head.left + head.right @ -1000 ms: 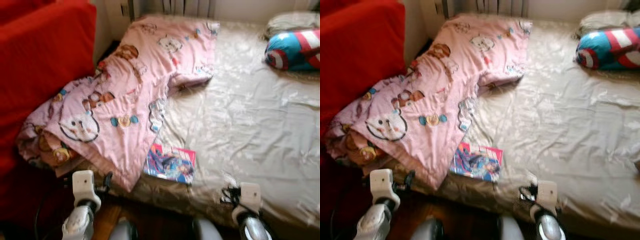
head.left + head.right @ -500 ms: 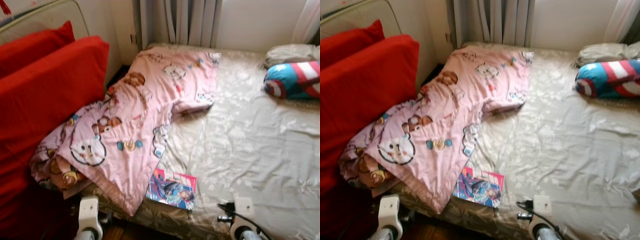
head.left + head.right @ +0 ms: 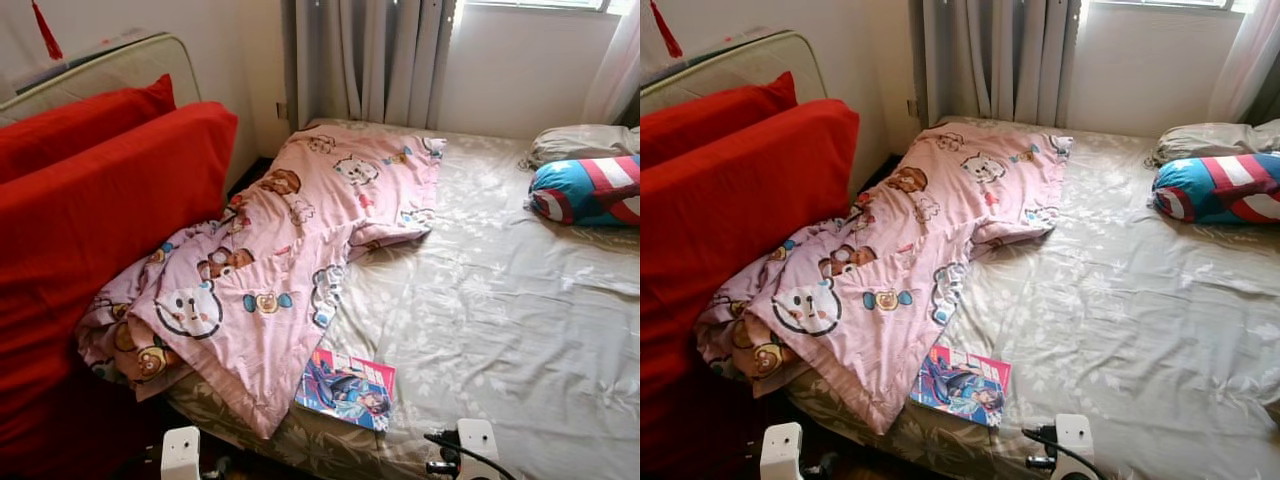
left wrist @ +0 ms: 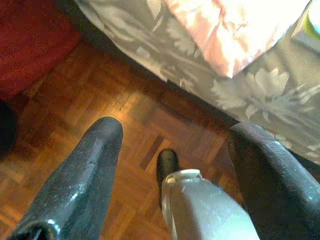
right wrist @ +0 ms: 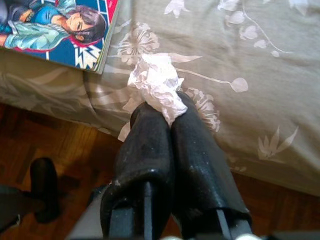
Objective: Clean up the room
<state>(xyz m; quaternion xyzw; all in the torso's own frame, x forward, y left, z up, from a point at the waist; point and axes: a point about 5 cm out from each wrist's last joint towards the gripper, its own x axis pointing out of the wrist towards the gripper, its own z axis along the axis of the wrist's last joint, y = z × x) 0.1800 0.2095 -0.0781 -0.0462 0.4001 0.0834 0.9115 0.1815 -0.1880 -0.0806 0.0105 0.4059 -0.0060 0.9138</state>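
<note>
Camera has tilted up since a second ago; arms sit lower in frame. Right end effector (image 5: 159,117) pinches crumpled tissue (image 5: 154,85) at its tips, comic book (image 5: 57,27) just beyond on bed (image 5: 260,90). Left end effector (image 4: 175,145) wide, over floor. Risk: shallow pinch, tissue could slip while walking.

The blanket (image 3: 290,250) lies on the bed's (image 3: 500,320) left side, a book (image 3: 346,388) just beside its near corner (pillows (image 3: 588,188) far right).
</note>
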